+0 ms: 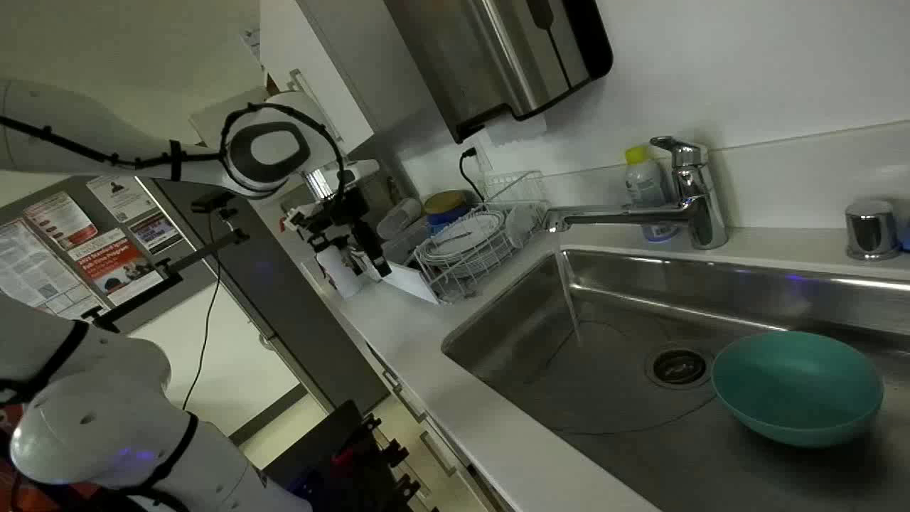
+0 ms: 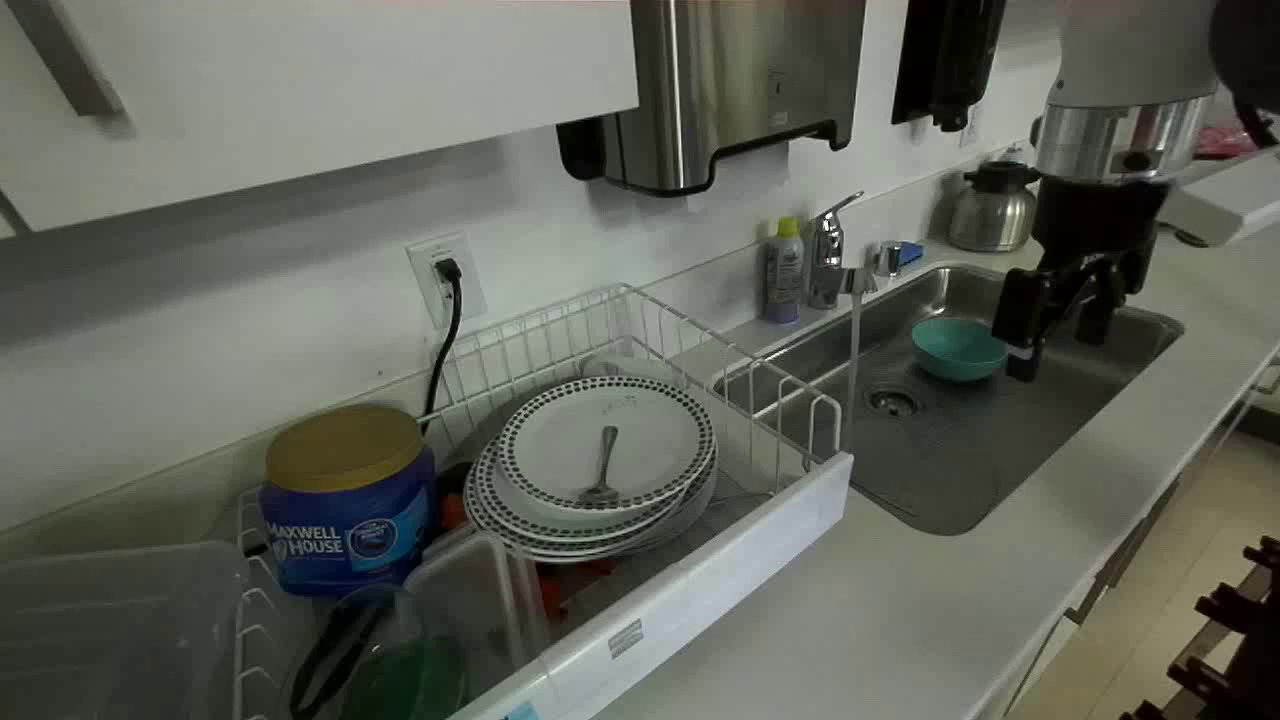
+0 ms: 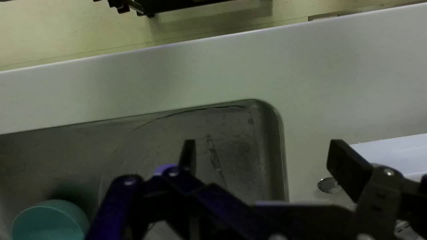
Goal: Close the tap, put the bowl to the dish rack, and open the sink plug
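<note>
Tap point(image 1: 700, 203) runs as the arm point(image 1: 78, 124) points parted fingers point(image 3: 348, 168) downward.

We see a pale, smooth countertop point(image 2: 850, 620) with a steel sink point(image 1: 583, 398) set into it. Behind the sink stand the chrome tap point(image 1: 705, 213), a yellow-capped bottle point(image 1: 645, 178) just beside it, and a short chrome cylinder point(image 1: 871, 229). In an exterior view we make out a blue item point(image 2: 910, 252) near that cylinder and, further along, a steel carafe point(image 2: 990, 217). Near the sink's other end sits the wire dish rack point(image 2: 700, 328).
</note>
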Motion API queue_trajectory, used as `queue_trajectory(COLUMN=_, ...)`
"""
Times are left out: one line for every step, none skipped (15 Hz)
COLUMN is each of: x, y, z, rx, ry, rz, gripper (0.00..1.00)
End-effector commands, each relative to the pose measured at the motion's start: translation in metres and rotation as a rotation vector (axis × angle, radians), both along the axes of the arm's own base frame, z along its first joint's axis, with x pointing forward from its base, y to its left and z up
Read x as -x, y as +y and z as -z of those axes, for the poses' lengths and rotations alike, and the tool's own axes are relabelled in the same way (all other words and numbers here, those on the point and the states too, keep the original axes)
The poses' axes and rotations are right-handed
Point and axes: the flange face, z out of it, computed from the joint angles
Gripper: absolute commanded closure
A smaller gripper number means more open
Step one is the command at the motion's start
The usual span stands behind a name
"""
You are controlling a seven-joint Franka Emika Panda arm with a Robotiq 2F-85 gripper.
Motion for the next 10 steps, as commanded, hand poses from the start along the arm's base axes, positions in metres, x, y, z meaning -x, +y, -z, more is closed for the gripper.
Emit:
queue_trajectory(x=0.000, y=0.000, z=0.000, rx=0.000, ry=0.001, rz=0.000, gripper=0.00)
queue_trajectory(x=0.000, y=0.000, z=0.000, rx=0.000, ry=0.001, rz=0.000, gripper=0.00)
queue_trajectory(x=0.000, y=0.000, z=0.000, rx=0.000, ry=0.001, rz=0.000, gripper=0.00)
queue_trajectory(x=0.000, y=0.000, z=0.000, rx=0.000, ry=0.001, rz=0.000, gripper=0.00)
queue_trajectory(x=0.000, y=0.000, z=0.000, rx=0.000, ry=0.001, rz=0.000, gripper=0.00)
queue_trajectory(x=0.000, y=0.000, z=0.000, rx=0.000, ry=0.001, rz=0.000, gripper=0.00)
queue_trajectory(x=0.000, y=0.000, z=0.000, rx=0.000, ry=0.001, rz=0.000, gripper=0.00)
queue_trajectory(x=-0.004, y=-0.002, z=-0.004, rx=-0.006, ry=-0.020, rz=0.023, gripper=0.00)
queue_trajectory(x=-0.009, y=-0.008, z=-0.008, rx=-0.010, ry=-0.037, rz=0.066, gripper=0.00)
queue_trajectory(x=-0.016, y=-0.018, z=-0.015, rx=-0.034, ry=-0.053, rz=0.117, gripper=0.00)
